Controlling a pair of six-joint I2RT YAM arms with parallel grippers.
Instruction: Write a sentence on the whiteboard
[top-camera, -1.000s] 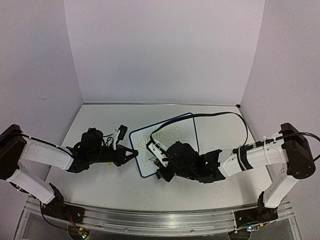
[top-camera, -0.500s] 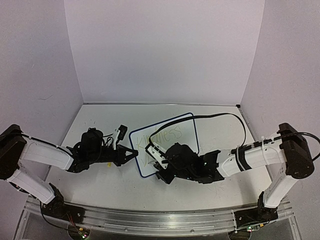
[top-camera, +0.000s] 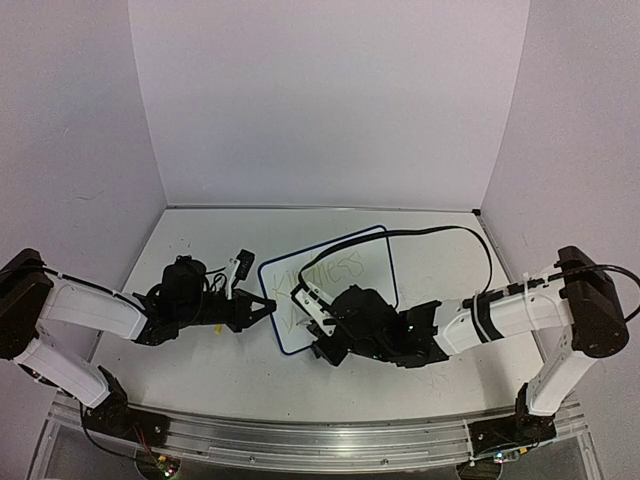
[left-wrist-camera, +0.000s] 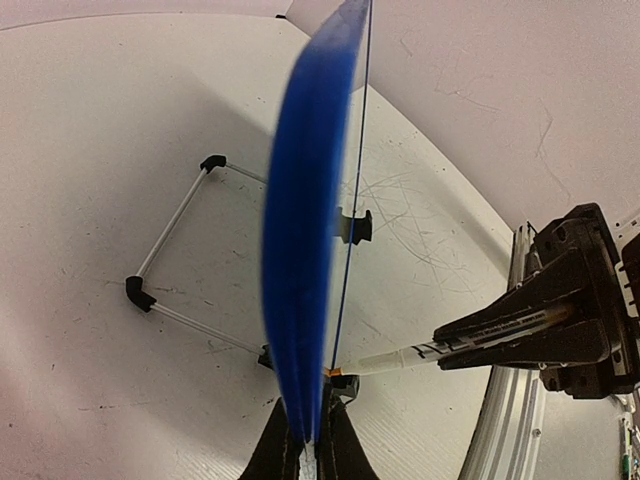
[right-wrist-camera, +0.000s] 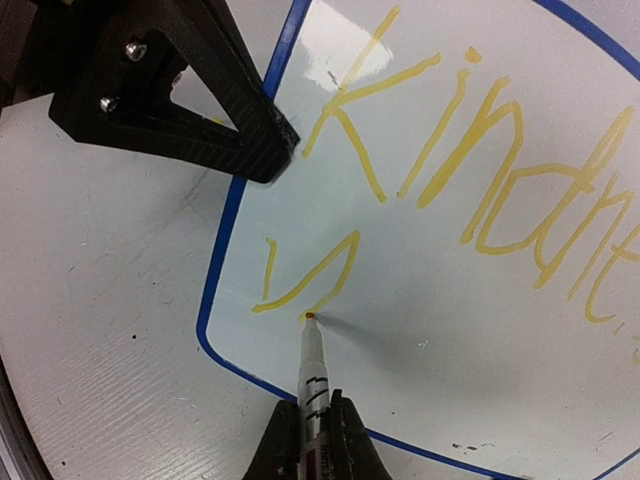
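Pinching a marker (right-wrist-camera: 312, 370), the right gripper (right-wrist-camera: 313, 425) rests its tip under "Kindne" (right-wrist-camera: 470, 160); left gripper (left-wrist-camera: 310, 445) clamps the whiteboard (right-wrist-camera: 480, 330).

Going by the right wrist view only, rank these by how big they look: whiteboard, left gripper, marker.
1. whiteboard, fills most of the frame.
2. left gripper, a black wedge on the board's left edge.
3. marker, thin and clearly smallest, even though it is nearest the camera.

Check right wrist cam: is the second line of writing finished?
No: under the first line, the sentence has only one short zigzag, and the marker tip sits at its end on the whiteboard.
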